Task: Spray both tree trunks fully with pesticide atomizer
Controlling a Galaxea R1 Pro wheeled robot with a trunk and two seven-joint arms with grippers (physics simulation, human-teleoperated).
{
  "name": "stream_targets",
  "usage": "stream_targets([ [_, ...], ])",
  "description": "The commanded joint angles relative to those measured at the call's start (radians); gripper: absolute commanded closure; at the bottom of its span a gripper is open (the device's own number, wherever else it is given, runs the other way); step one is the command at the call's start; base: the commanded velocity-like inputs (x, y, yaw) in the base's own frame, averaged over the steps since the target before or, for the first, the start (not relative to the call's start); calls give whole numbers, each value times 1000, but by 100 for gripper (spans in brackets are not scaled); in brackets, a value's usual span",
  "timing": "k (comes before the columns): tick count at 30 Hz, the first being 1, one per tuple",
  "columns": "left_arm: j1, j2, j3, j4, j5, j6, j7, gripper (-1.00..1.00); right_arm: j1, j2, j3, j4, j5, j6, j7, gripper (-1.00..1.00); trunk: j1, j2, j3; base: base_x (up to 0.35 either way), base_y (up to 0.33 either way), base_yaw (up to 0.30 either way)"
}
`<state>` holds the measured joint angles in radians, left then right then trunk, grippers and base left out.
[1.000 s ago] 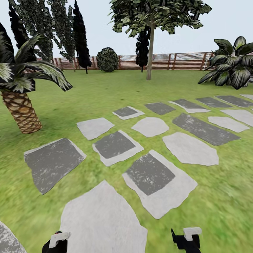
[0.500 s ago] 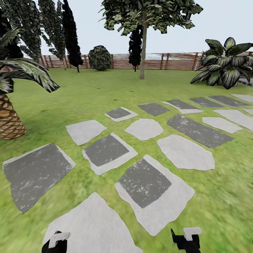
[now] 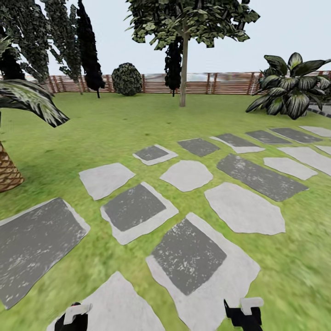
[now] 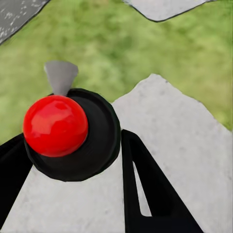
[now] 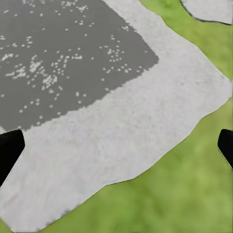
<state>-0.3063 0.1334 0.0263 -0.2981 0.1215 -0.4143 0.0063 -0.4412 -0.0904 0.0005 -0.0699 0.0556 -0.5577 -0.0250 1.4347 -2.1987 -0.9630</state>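
Left gripper point(image 3: 73, 317): clamped on the atomizer point(image 4: 73, 141), black fingers point(image 4: 145, 189) pressed to both its sides.
Atomizer: sat between the left fingers, red knob point(image 4: 56, 125) on top, grey nozzle point(image 4: 60, 77) pointed away from the wrist at the grass.
Right gripper point(image 3: 242, 312): spread wide, held nothing, hung over a pale stone point(image 5: 145, 126).
Tree point(image 3: 188, 20): stood far ahead of both grippers, a little toward the right one, near the fence point(image 3: 220, 82); trunk point(image 3: 183, 78) bare and, as far as could be told, unsprayed.
Second tree: not made out.
Risk, range: spraying from here would likely have wet only lawn and stones, the trunk being well beyond the nozzle.
Risk, grip: looked secure, but a round body between flat fingers could have twisted during driving, swinging the nozzle off aim.
Risk, route: palm point(image 3: 7, 172) stood off to the left gripper's side; a drift that way could have snagged the arm on its fronds.
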Motion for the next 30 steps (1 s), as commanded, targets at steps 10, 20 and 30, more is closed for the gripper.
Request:
stream_targets([
  [10,-1,0,-1,4,7,-3,0,100,-1,0,0,1,6,-2,-3,-100,0,0,0,339,0,-32],
  [20,-1,0,-2,4,7,-3,0,100,-1,0,0,1,6,-3,-3,-100,0,0,1,339,0,-102],
  [30,-1,0,-1,4,7,-3,0,100,-1,0,0,1,6,-3,-3,-100,0,0,1,339,0,-2],
])
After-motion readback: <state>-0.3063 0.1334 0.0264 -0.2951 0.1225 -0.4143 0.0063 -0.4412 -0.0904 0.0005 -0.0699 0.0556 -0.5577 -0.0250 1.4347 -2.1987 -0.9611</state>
